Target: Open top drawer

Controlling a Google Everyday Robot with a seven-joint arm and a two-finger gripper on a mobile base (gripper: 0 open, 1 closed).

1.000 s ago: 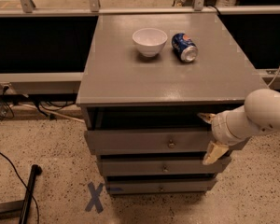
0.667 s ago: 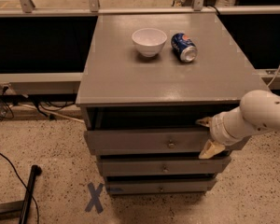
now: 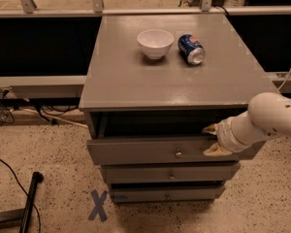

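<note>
At a gray cabinet (image 3: 136, 81) on a speckled floor: the top drawer (image 3: 136, 151), widest of three fronts, directly beneath the cabinet's top slab, with a dark opening above its upper rim and a small round knob (image 3: 178, 153) at centre. Sits forward of the two narrower drawer fronts (image 3: 150, 173) stacked below.

At the drawer's right end, well right of the knob: the gripper (image 3: 213, 140), entering from the right edge of the camera view on a thick white arm (image 3: 266, 118). Fingers parted, the upper fingertip (image 3: 209, 128) poking into the dark opening just above the rim, the lower one lying against the drawer's face, the rim between them. Unclear whether pinching the panel or merely straddling it.

On the cabinet top, well apart from the arm: a white bowl (image 3: 155, 42), upright, and just to its right a blue soda can (image 3: 191, 49) on its side, silver end toward the camera.

On the floor, left of the bottom drawer, a blue X mark (image 3: 98, 205). Farther left, a black pole (image 3: 29, 198) and loose cables.
</note>
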